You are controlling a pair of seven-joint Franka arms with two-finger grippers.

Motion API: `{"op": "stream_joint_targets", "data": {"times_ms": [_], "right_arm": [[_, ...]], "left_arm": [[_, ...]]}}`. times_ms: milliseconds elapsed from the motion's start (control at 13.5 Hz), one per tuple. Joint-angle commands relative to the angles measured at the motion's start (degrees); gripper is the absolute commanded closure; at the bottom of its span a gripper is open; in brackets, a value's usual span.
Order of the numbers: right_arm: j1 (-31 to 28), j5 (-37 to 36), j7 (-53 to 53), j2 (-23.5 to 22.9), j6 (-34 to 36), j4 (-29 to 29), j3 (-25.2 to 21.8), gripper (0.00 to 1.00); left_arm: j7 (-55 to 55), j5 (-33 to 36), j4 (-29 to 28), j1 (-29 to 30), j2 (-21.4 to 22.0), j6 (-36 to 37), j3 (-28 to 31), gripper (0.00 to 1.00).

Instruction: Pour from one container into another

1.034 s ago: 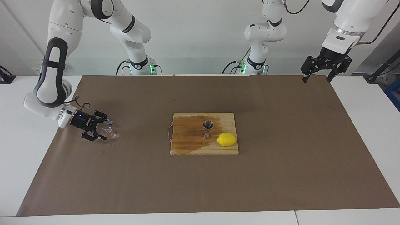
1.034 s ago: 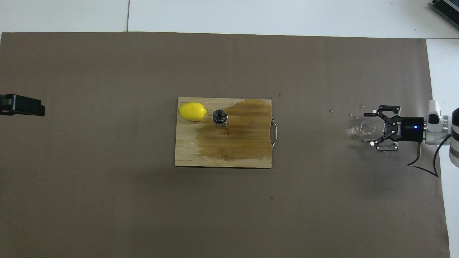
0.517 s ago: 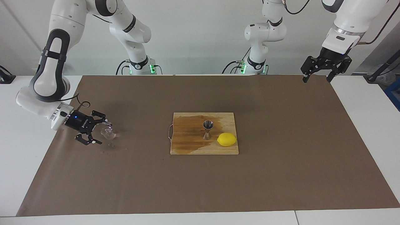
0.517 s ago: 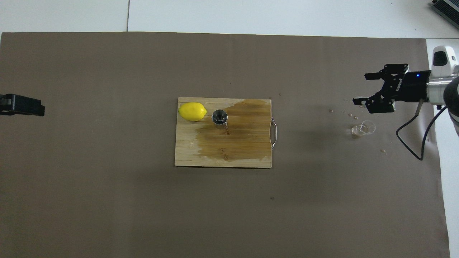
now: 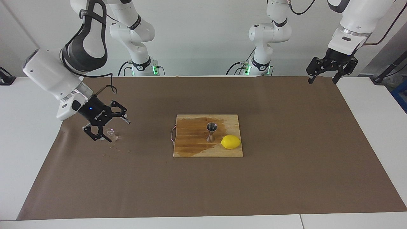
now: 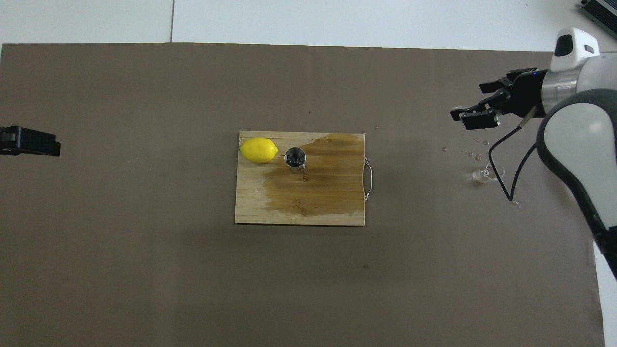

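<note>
The tiny clear glass cup stands on the brown paper toward the right arm's end of the table, with nothing gripping it. My right gripper hangs open high up and clear of it, tilted downward and holding nothing. The steel hourglass jigger stands upright on the wooden cutting board at the table's middle. My left gripper waits open and raised over the paper's edge at its own end.
A yellow lemon lies on the board beside the jigger. A dark wet stain covers much of the board. Small droplets dot the paper around the cup.
My right gripper, which stood low with its open jaws around the cup, has drawn back, risen and tilted downward. The cup stays on the paper. The left arm has not moved.
</note>
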State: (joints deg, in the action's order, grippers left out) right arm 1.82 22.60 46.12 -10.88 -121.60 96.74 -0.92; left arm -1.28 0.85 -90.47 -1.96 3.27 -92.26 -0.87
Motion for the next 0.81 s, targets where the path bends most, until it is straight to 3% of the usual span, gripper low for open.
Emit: {"op": "stream_joint_targets", "data": {"times_ms": [0, 295, 443, 591, 739], "right_arm": [[1.42, -7.73, -11.02, 3.05, 0.57, 0.38, 0.13, 0.0], [2.92, -15.9, -26.66, 6.39, 4.6, 0.38, 0.04, 0.0], [2.66, -21.7, -33.79, 9.02, 10.13, 0.29, 0.04, 0.0], [2.22, -23.48, -35.66, 11.05, 17.76, -0.58, -0.66, 0.0], [-1.97, -23.66, -35.75, 12.81, 22.79, -1.64, 0.04, 0.0]], "left_arm": [[-0.13, 0.47, -1.37, -0.23, 1.3, -0.2, -0.01, 0.0], [-0.13, 0.38, -1.37, -0.15, 1.3, -0.03, -0.01, 0.0], [-0.13, 0.38, -1.46, 0.03, 1.3, 0.06, -0.01, 0.0], [-0.13, 0.38, -1.37, -0.06, 1.3, -0.03, -0.01, 0.0], [-0.13, 0.38, -1.46, -0.06, 1.3, -0.11, -0.01, 0.0]]}}
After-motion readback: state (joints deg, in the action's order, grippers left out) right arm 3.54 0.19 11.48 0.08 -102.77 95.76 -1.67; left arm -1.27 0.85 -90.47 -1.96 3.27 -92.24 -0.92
